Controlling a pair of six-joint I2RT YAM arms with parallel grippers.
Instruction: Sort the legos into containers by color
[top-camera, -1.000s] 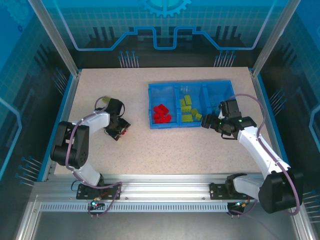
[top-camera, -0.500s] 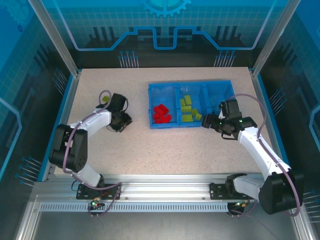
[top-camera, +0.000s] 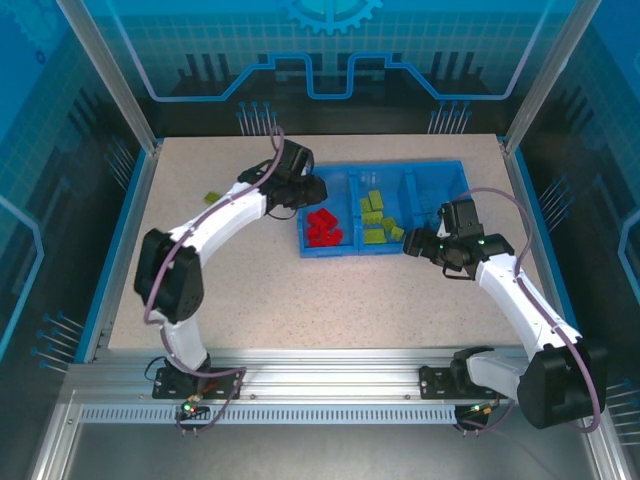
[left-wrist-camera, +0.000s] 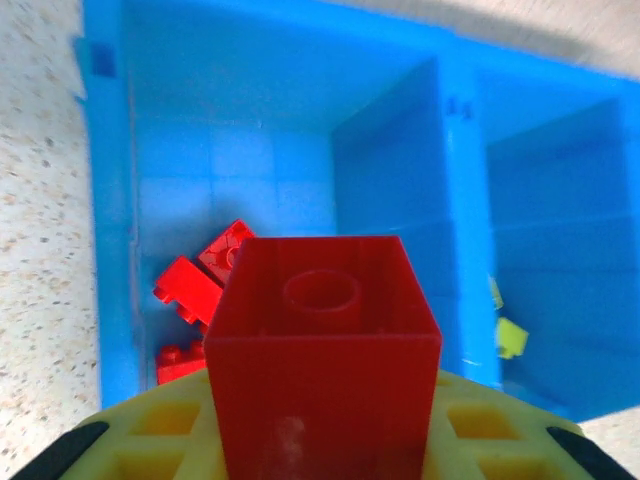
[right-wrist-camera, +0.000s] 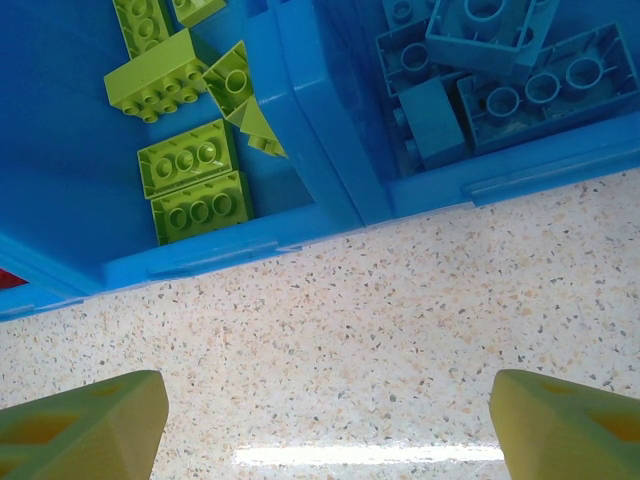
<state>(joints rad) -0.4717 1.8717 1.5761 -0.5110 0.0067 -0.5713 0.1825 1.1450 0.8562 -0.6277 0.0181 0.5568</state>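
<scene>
Left wrist view pretty much told the story: your left hand (left-wrist-camera: 322, 435) was clamped on a red brick (left-wrist-camera: 322, 340), jaws closed down to the brick's width. It hung over the left compartment (left-wrist-camera: 230, 170) of the blue tray (left-wrist-camera: 105, 250). So I'd say you were at the drop-off step for that piece. The next move looked simple: let go right there. Maybe dip a touch first so it doesn't bounce off the pile, and stay clear of the divider on that bin's right side.

The brick was a chunky square one, glossy red, and the face toward the camera showed one round ring. A few other red legos (left-wrist-camera: 195, 290) lay heaped in the near half of that same compartment.

Right wrist view had your right hand (right-wrist-camera: 320, 420) spread wide with nothing in it, over bare bench (right-wrist-camera: 400, 330) just on the near side of the tray's wall. Yellow-green legos (right-wrist-camera: 185, 190) sat in the middle compartment (right-wrist-camera: 60, 160) and blue legos (right-wrist-camera: 490, 60) in the right compartment (right-wrist-camera: 540, 165), so the sort looked nearly done.

From the top, one loose yellow-green brick (top-camera: 212, 196) lay on the bench well left of the tray. My guess is that's the job after this drop, and it's on your left hand's side.
</scene>
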